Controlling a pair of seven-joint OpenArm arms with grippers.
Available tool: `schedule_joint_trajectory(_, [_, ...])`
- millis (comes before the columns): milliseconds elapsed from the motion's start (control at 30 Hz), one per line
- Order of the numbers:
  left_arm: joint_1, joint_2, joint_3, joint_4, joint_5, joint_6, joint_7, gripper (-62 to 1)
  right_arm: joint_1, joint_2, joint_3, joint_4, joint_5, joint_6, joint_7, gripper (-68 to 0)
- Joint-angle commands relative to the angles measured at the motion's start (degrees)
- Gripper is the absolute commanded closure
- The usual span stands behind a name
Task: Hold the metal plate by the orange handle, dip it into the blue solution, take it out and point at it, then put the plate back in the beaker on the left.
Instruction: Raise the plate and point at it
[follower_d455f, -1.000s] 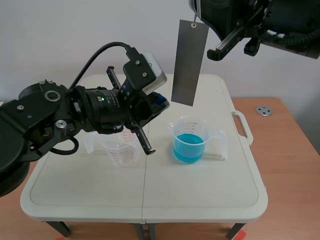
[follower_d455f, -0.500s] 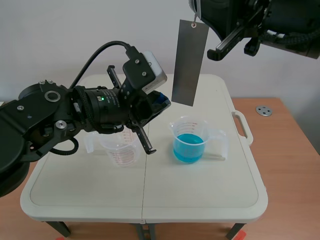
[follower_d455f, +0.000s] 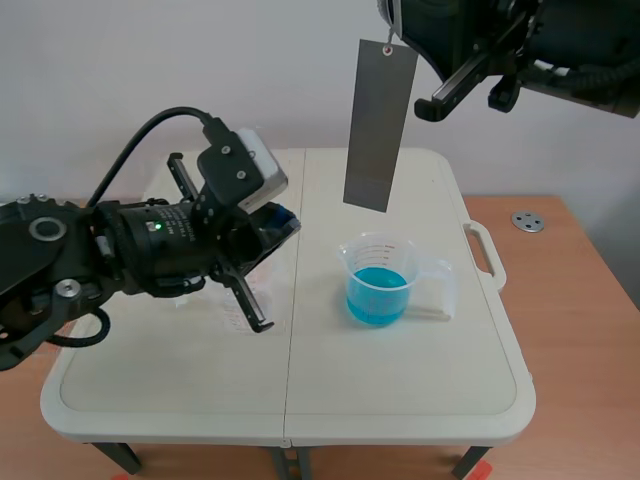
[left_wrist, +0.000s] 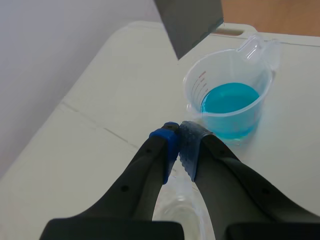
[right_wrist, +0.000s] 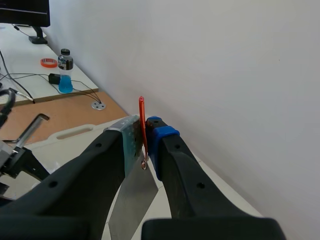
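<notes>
The right gripper (right_wrist: 145, 137), up high, is clamped on the thin orange handle (right_wrist: 141, 112). The plate (follower_d455f: 380, 125) hangs from it in the air above the blue beaker (follower_d455f: 380, 282), clear of the liquid. The left gripper (left_wrist: 179, 134) has its fingers pressed together on nothing, low over the empty beaker (left_wrist: 176, 202) on the left half of the table (follower_d455f: 400, 380).

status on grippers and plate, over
Right gripper shut on orange handle, metal plate hanging clear above blue solution. Left gripper shut, empty, over left beaker; may block return.
</notes>
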Motion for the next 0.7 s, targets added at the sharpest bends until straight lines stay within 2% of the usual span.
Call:
schedule_joint_trajectory(0, [2.71,-0.74,-2.69,4.24,-0.39,0.35,-0.79,-2.5,0.83,0.90,0.70,0.92,1.20,-0.31,1.09,-1.3])
schedule_joint_trajectory(333, [23.21,-4.55,-16.52,17.97,-0.35,0.31,-0.87,-2.5,0.83,0.90,0.70,0.92,1.40,-0.31,1.07,-1.3])
schedule_joint_trajectory(667, [44.46,-4.79,-32.59,22.69,-0.39,0.31,-6.56,-2.5,0.83,0.90,0.70,0.92,1.42,-0.31,1.11,-1.3])
